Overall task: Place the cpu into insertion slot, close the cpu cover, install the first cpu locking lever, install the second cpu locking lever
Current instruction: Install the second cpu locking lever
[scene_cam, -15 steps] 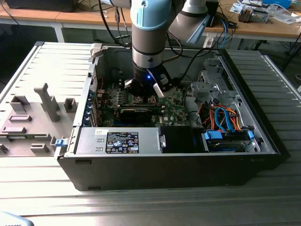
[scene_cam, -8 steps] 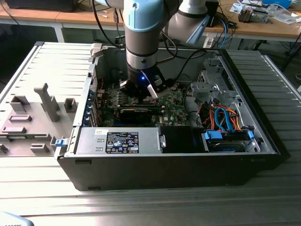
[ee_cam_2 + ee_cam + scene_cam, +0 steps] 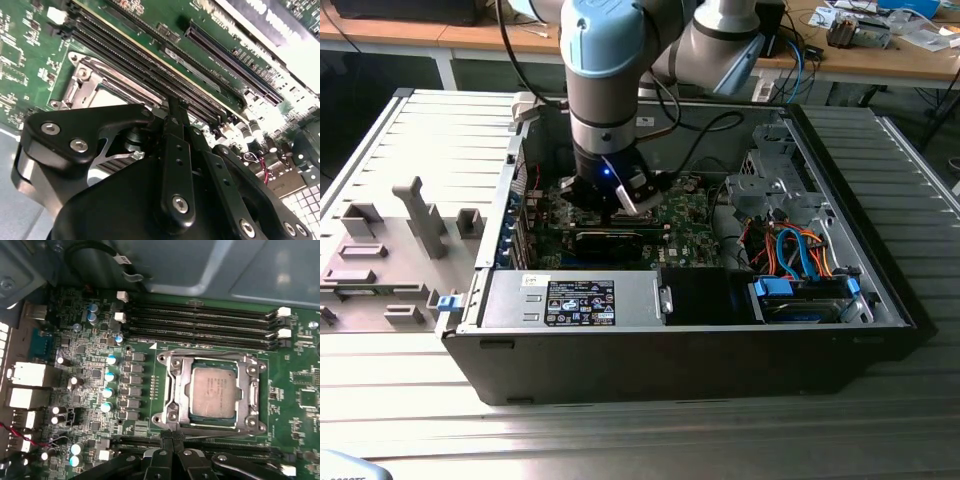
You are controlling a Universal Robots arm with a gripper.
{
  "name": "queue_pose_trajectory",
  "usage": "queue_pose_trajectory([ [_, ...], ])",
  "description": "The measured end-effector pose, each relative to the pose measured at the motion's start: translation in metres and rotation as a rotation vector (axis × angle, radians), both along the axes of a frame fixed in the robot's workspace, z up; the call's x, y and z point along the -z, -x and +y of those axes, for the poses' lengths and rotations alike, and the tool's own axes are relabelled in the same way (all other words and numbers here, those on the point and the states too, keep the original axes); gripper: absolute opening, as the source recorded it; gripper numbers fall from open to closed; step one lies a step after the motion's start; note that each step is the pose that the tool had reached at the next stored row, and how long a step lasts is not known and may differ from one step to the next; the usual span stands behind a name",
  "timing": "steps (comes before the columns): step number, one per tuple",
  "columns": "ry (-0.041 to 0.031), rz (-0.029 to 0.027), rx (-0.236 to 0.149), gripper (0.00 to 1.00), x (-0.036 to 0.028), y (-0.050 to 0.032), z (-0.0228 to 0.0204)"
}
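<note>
The cpu (image 3: 214, 391) lies seated in the socket near the middle of the motherboard (image 3: 90, 370), with the cpu cover (image 3: 176, 390) closed down around it. The gripper (image 3: 173, 436), fingers pressed narrowly together and holding nothing, hovers at the socket's edge beside the memory slots (image 3: 200, 322).

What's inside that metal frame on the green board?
Inside the cpu cover sits the cpu, its silver-grey top showing through the window. The frame covers the chip's edges, and the socket underneath is hidden.
</note>
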State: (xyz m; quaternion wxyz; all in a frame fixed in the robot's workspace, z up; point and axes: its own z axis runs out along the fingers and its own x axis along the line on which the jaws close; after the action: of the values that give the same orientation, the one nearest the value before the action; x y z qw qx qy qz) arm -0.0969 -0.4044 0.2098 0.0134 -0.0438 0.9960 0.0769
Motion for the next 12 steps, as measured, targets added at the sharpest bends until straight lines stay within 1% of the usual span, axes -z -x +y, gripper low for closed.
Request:
queue_pose_trajectory([
  [3, -0.0011, 0.0000, 0.000, 0.11, 0.0015, 0.0050, 0.0005],
  [5, -0.0027, -0.0001, 0.000, 0.11, 0.0035, 0.0114, 0.0009],
  [9, -0.0057, 0.0002, 0.000, 0.11, 0.0050, 0.0133, 0.0014],
  [12, -0.0101, 0.0001, -0.002, 0.11, 0.0062, 0.0134, 0.0033],
])
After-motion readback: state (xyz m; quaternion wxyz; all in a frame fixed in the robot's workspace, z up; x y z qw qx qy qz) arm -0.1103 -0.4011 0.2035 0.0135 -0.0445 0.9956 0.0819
